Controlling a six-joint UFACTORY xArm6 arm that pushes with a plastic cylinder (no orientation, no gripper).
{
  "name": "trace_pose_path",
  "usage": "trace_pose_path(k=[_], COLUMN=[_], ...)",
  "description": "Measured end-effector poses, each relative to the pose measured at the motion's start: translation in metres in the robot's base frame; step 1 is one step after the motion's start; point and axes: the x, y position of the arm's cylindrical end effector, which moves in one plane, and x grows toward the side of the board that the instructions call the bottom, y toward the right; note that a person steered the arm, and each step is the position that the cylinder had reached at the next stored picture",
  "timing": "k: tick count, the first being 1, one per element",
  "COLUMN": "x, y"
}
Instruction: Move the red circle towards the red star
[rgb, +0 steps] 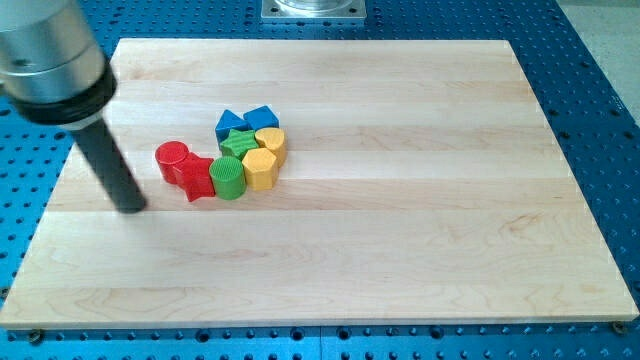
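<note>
The red circle (172, 157) is a short cylinder on the wooden board, left of centre. The red star (197, 178) lies right against its lower right side, touching it. My tip (131, 206) rests on the board to the left of and below the red circle, a short gap away from both red blocks. The dark rod rises from the tip towards the view's top left.
A tight cluster sits to the right of the red star: a green circle (228, 177), a green star (238, 144), a yellow hexagon (260, 168), a yellow block (270, 140) and two blue blocks (231, 122) (262, 117). The board lies on a blue perforated table (590, 60).
</note>
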Motion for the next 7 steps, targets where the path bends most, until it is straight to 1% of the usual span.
trace_pose_path(k=[1, 2, 3, 4, 5, 6, 7], x=[-0.026, -0.022, 0.000, -0.002, 0.000, -0.016, -0.055], y=[0.025, 0.008, 0.005, 0.049, 0.027, 0.008, 0.009])
